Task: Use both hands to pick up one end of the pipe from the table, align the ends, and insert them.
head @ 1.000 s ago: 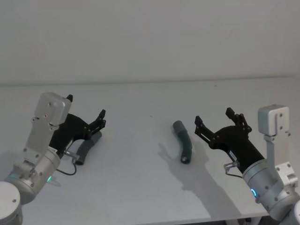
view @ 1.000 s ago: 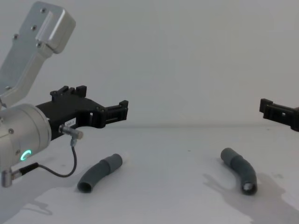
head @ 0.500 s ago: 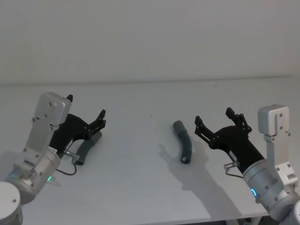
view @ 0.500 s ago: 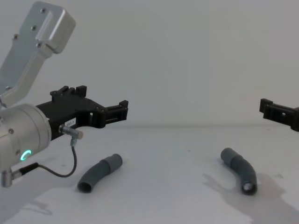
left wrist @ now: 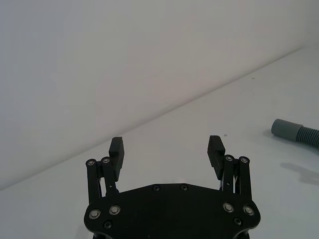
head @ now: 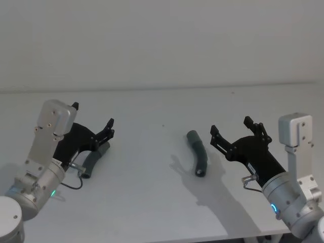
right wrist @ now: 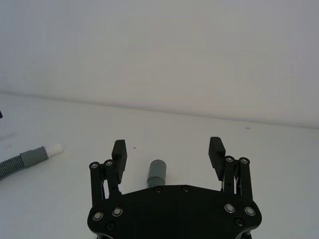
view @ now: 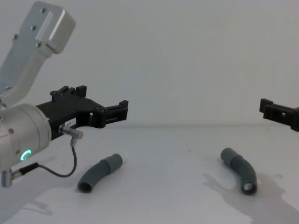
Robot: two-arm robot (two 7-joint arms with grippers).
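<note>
Two dark grey ribbed pieces of the pipe lie apart on the white table (head: 147,202). The left piece (head: 93,159) (view: 99,171) has the white plug tip (right wrist: 54,148). It lies just below and slightly to the right of my left gripper (head: 93,114) (left wrist: 167,149), which hovers open over it with nothing held. The right piece (head: 198,154) (view: 239,168) has its smooth grey cuff (left wrist: 281,128) at the far end. My right gripper (head: 231,125) (right wrist: 167,149) hangs open a little to the right of this piece, which shows between its fingers (right wrist: 157,173).
A plain white wall rises behind the table's far edge (head: 162,88). Bare table surface lies between the two pieces. A thin black cable (view: 56,173) loops under my left wrist near the left piece.
</note>
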